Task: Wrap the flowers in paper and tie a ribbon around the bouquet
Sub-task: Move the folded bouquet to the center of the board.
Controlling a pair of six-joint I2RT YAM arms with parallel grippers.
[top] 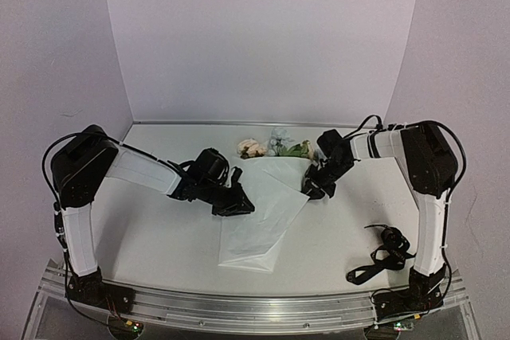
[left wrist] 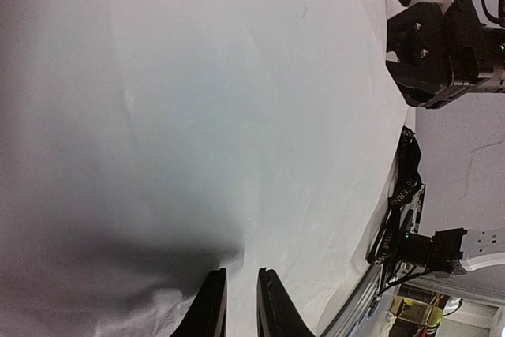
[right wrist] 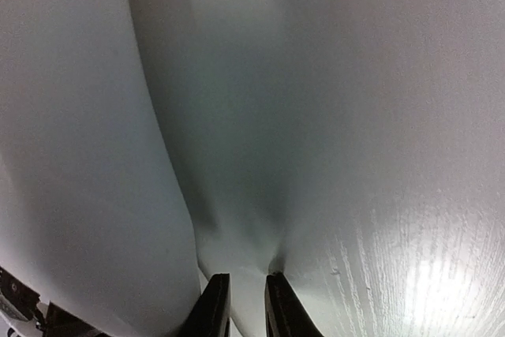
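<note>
White tabletop (top: pixel 151 236), matte; lilac-grey walls (top: pixel 263 37) behind.

Nearest item is the ribbon (top: pixel 388 252): black, narrow, limp, in a loose tangle. It lies well to the near side of the right pincer (top: pixel 311 190), by that arm's base, untouched.

Paper (top: pixel 263 216): thin white sheet, slightly see-through, folded to a rough cone tapering toward the near edge. It lies between the two pincers.

Left pincer (top: pixel 241 205): jaws narrow, nipping the sheet's left fold. Its wrist view is filled w/ softly creased paper.

Right pincer: jaws narrow, pinching the right flap; a pucker runs into the tips.

Flowers (top: pixel 273 147): peach and pale blue-grey blooms w/ green leaves, poking out of the cone's open end just beyond both pincers. Stems hidden under paper.

Assessment: wrapping step in hand, tie not begun. Next req.: bring flaps across w/o tearing the thin sheet, hold cone closed, then fetch ribbon.
</note>
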